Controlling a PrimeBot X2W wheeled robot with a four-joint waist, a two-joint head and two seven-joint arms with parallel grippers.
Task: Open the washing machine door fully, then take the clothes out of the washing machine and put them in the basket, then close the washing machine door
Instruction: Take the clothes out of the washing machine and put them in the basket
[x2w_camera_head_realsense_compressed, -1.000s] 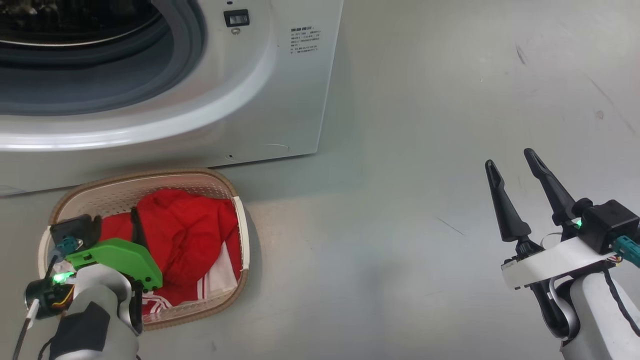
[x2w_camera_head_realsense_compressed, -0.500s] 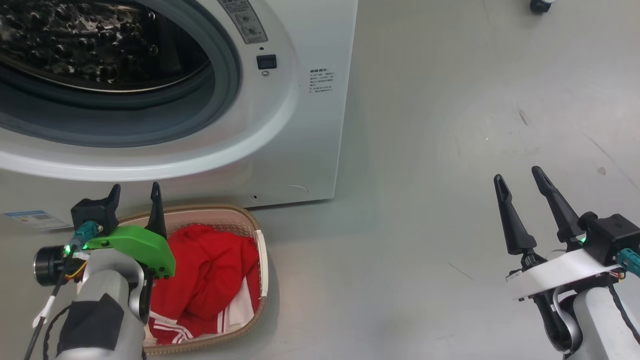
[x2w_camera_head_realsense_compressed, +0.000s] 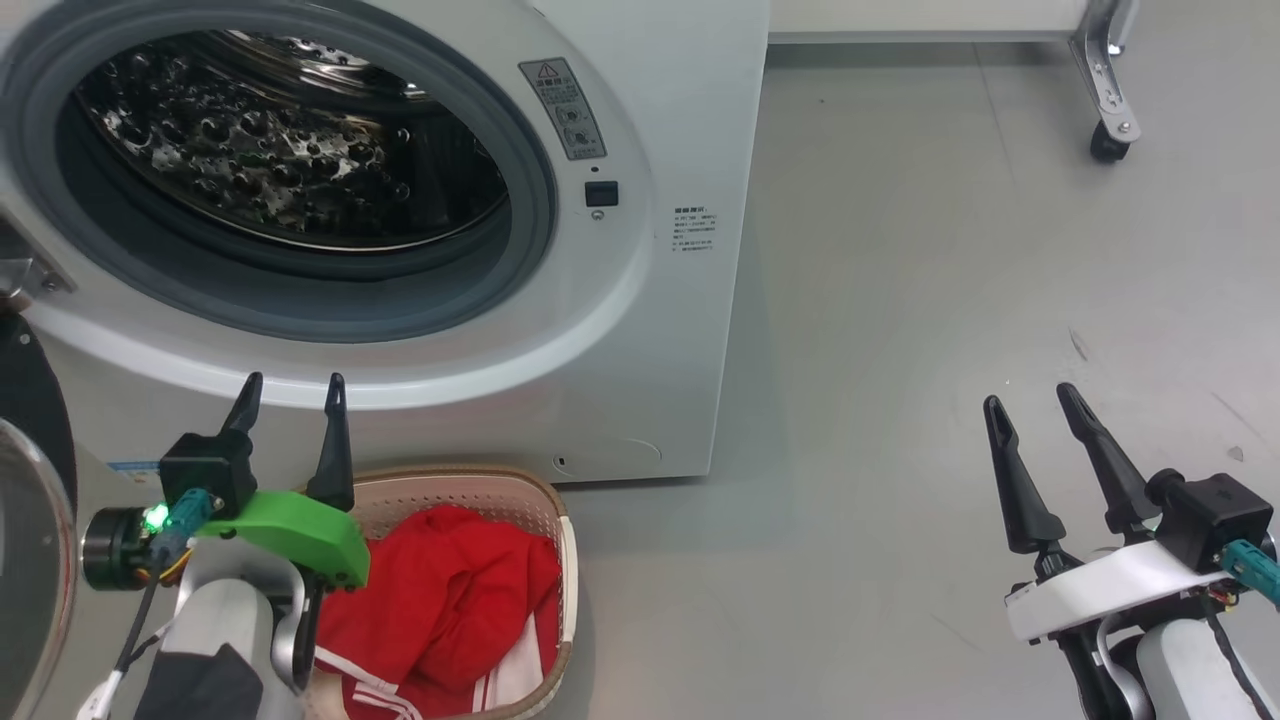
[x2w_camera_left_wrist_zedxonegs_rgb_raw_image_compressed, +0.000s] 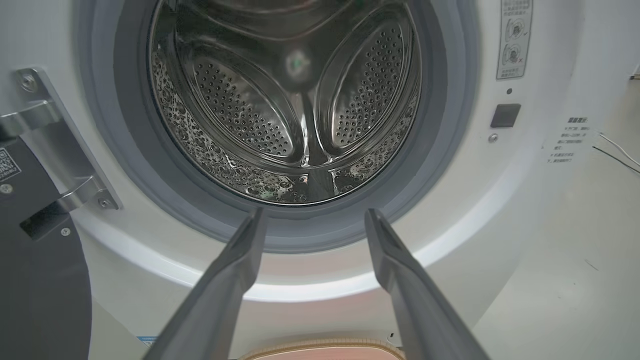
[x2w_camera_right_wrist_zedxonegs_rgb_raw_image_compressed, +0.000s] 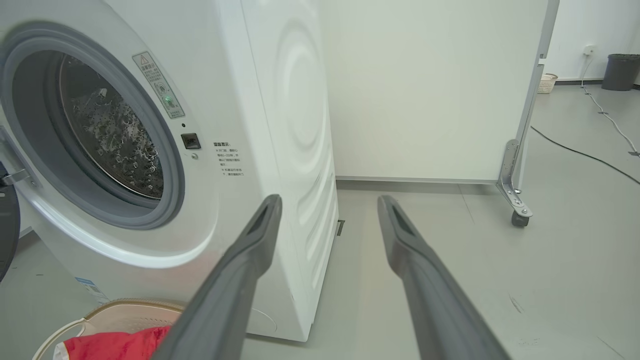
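Grey floor (x2w_camera_head_realsense_compressed: 900, 400) runs wide to the right of the washing machine (x2w_camera_head_realsense_compressed: 640, 330), as far as a panel's caster (x2w_camera_head_realsense_compressed: 1105, 140). Our left gripper (x2w_camera_head_realsense_compressed: 293, 385) hovers with fingers spread wide and nothing between them, over the basket (x2w_camera_head_realsense_compressed: 560, 540) rim's left side, near the machine's front. Our right gripper (x2w_camera_head_realsense_compressed: 1028, 398), likewise spread and empty, is well apart over floor. Red clothes (x2w_camera_head_realsense_compressed: 440, 600) lie in the basket. Steel drum (x2w_camera_head_realsense_compressed: 290, 150) stands uncovered, and the washing machine door (x2w_camera_head_realsense_compressed: 30, 560) is swung out at left.
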